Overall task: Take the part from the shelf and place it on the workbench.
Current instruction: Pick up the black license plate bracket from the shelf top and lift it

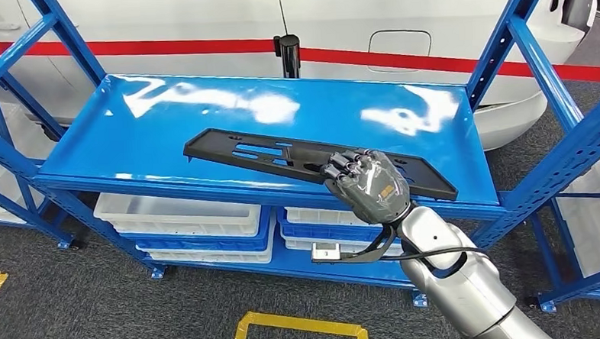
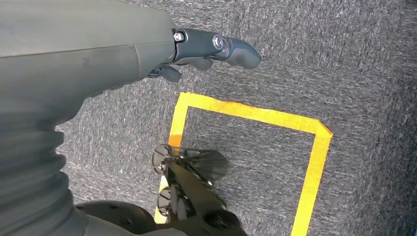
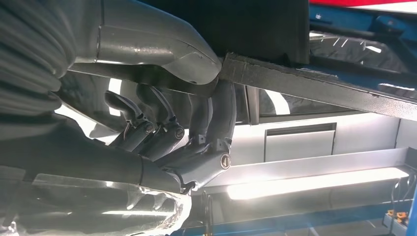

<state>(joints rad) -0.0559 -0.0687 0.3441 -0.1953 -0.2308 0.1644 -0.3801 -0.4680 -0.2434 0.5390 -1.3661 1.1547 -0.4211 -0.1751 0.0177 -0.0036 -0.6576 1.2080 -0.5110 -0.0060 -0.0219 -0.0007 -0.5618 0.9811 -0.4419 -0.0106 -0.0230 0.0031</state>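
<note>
a blue metal shelf unit point(image 1: 127, 131) stands on dark grey carpet point(image 1: 97, 308), with a red barrier belt and a white car body point(image 1: 199, 21) directly behind it. the top shelf surface is glossy and reflects overhead light. on the lower level sit stacked white and blue plastic trays point(image 1: 185, 224). yellow tape lines point(image 1: 300, 324) mark the carpet in front of the unit. the part point(image 1: 266, 152), a long flat black plastic panel with slotted cut-outs, lies along the top shelf near its front edge, running from left of the middle of the shelf toward the right upright. the right hand point(image 1: 366, 183) is at the part's right-hand portion, its fingers point(image 1: 343, 166) curled over the top face. in the right wrist view the thumb point(image 3: 162, 59) lies against one face of the part's edge point(image 3: 314, 83) and the dark fingers point(image 3: 162, 132) wrap the opposite face, so the hand is clamped on the part. whether the part is lifted off the shelf or resting on it cannot be told. the silver right arm point(image 1: 462, 285) enters from the lower right. the left hand point(image 2: 211, 49) hangs over the carpet beside a yellow taped square point(image 2: 275, 142), holding nothing; one finger points out straight and the other fingers are mostly hidden, so their spread cannot be told.
</note>
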